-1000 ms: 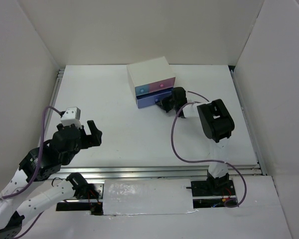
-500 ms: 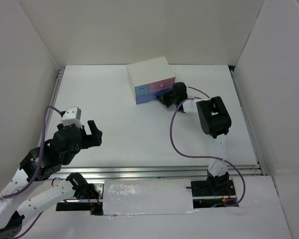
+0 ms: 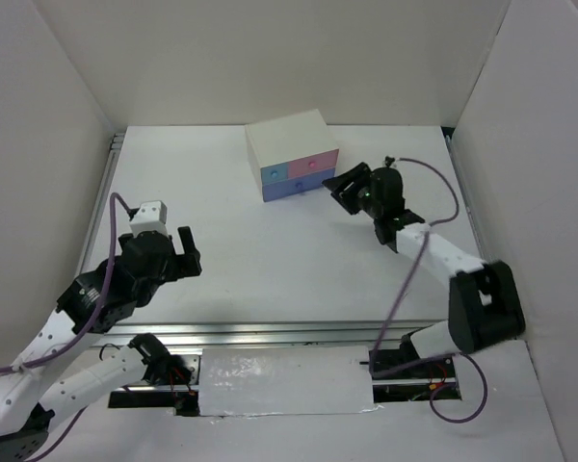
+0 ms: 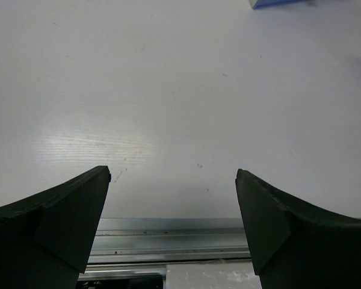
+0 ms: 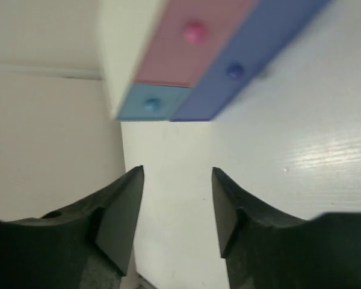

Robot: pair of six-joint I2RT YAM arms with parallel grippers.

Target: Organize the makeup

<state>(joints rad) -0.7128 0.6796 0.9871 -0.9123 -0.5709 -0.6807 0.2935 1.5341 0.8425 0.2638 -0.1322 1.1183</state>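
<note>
1. Two arms are over the white table (image 3: 270, 269). The right gripper (image 3: 345, 183), pinched shut at the front of the white drawer box (image 3: 287, 142) a second ago, has backed off to the box's 4 o'clock. Its jaws are now parted and hold nothing.
2. All three fronts sit flush: the pink drawer (image 5: 189, 45), the teal drawer (image 5: 145, 105) and the long blue-violet drawer (image 5: 253, 51) beneath them, which stood pulled out a second earlier.
3. No makeup shows in any view, and whether it lies inside the drawers cannot be told. If it does, the sorting looks close to finished.
4. At the table's 8 o'clock the left gripper (image 3: 180, 252) hovers with its fingers spread wide, empty.
5. Nothing stands between either arm and the box. Only the arms' purple cables loop alongside.
</note>
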